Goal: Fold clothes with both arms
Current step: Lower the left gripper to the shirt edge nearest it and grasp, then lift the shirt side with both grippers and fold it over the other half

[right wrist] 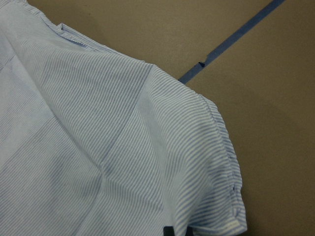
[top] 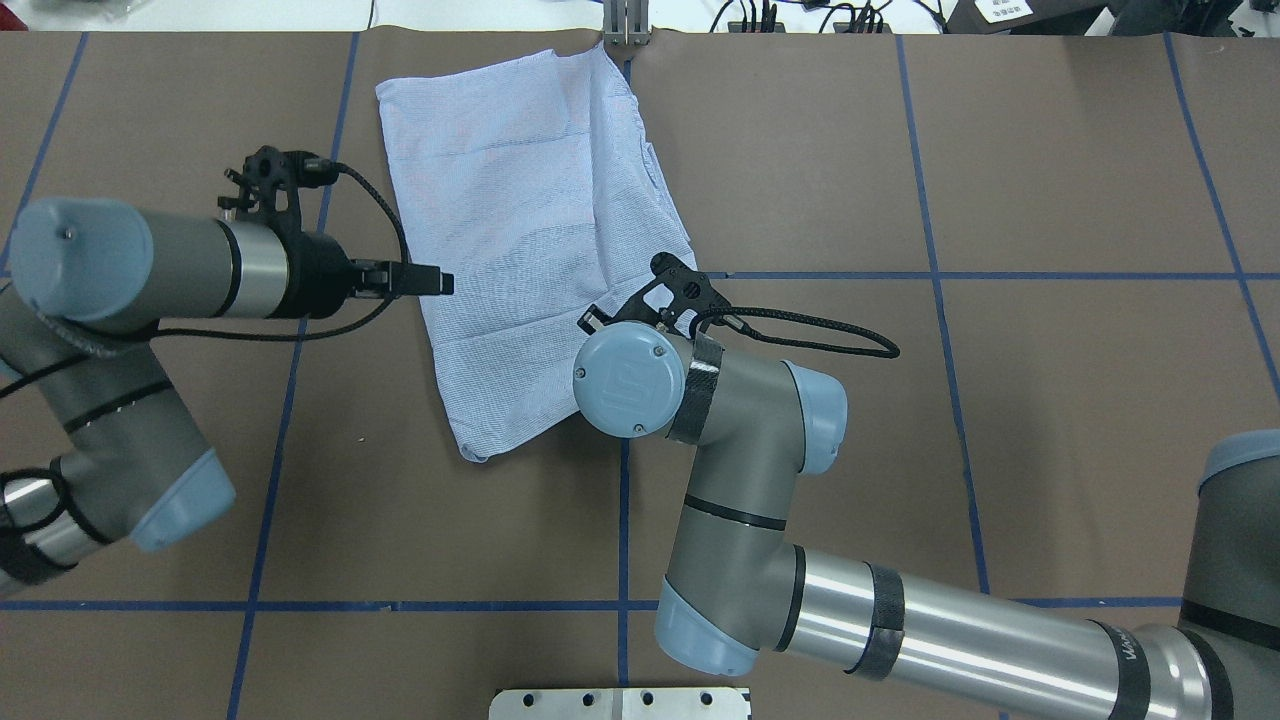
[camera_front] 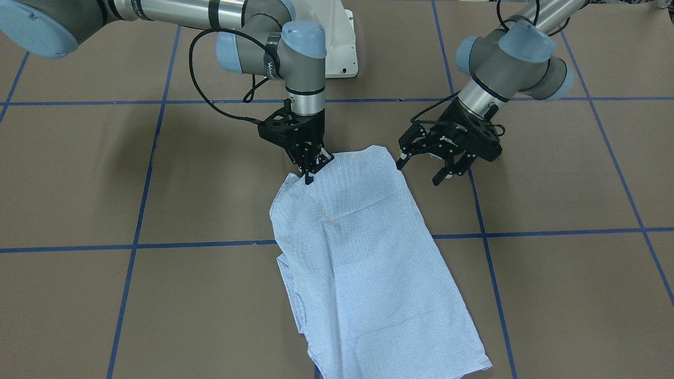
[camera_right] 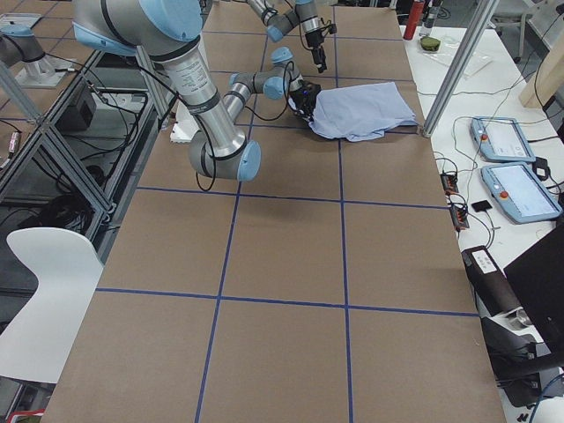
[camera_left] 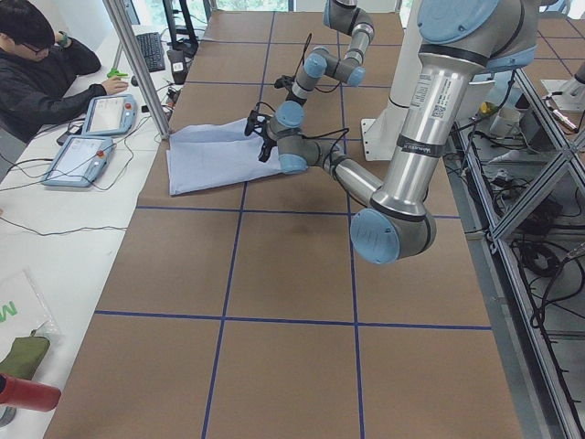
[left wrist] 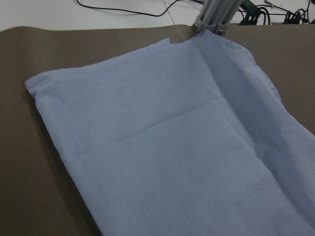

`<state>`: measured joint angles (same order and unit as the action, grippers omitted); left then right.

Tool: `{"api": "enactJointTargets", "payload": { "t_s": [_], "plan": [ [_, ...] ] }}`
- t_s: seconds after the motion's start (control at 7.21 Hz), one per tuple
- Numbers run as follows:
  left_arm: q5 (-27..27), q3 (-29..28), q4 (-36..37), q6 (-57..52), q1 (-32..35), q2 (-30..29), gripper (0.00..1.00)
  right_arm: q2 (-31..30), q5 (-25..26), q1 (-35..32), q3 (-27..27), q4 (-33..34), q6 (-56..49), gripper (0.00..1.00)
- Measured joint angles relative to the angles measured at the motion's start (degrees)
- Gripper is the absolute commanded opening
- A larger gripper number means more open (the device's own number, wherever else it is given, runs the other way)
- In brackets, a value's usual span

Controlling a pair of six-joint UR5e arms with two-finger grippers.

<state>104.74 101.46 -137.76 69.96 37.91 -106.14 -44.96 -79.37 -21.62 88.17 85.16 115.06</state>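
Note:
The blue-and-white striped shirt (camera_front: 363, 263) lies folded in a long strip on the brown table, and shows in the overhead view (top: 520, 230) too. My right gripper (camera_front: 309, 176) points down at a slant with its fingers pinched together on the shirt's near corner edge. In the overhead view its fingers are hidden under the wrist. The right wrist view shows the shirt's cloth and seam (right wrist: 98, 147) close up. My left gripper (camera_front: 419, 172) is open and empty, hovering just beside the shirt's other near corner, and it also shows in the overhead view (top: 430, 283). The left wrist view looks over the shirt (left wrist: 172, 147).
The white pedestal base (camera_front: 342, 42) stands behind the grippers. A metal post (top: 625, 25) rises at the table's far edge by the shirt. Blue tape lines (camera_front: 137, 231) grid the table. An operator (camera_left: 37, 73) and teach pendants (camera_right: 502, 137) are off the far side.

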Motion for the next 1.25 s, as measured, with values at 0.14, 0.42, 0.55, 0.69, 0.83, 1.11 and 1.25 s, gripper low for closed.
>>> {"api": "enactJointTargets", "payload": {
  "t_s": [0.14, 0.42, 0.55, 0.69, 0.83, 1.11, 1.25],
  "plan": [
    [-5.2, 1.5, 0.0, 5.9, -4.1, 2.1, 0.94, -0.1, 0.0, 0.0, 0.1, 0.0, 0.0, 0.00],
    [-13.2, 1.3, 0.0, 17.4, -10.6, 3.6, 0.91, -0.1, 0.1, 0.0, 0.2, 0.0, 0.1, 0.00],
    [-16.2, 1.1, 0.0, 20.8, -13.4, 3.7, 0.91, -0.2, 0.1, 0.0, 0.2, -0.1, 0.1, 0.00],
    [-17.6, 0.9, 0.0, 22.4, -15.0, 3.7, 0.91, -0.3, 0.1, 0.0, 0.2, -0.1, 0.1, 0.00],
    [-18.1, 0.6, 0.0, 22.9, -16.0, 3.6, 0.91, -0.3, 0.1, 0.0, 0.2, -0.1, 0.0, 0.00],
    [-18.4, -0.3, 0.0, 23.2, -17.6, 3.2, 0.81, -0.3, 0.1, -0.1, 0.2, -0.1, -0.1, 0.00],
    [-18.6, -0.5, 0.0, 23.2, -18.1, 3.0, 0.69, -0.3, 0.1, -0.2, 0.2, -0.1, -0.2, 0.00]
  ]
}}
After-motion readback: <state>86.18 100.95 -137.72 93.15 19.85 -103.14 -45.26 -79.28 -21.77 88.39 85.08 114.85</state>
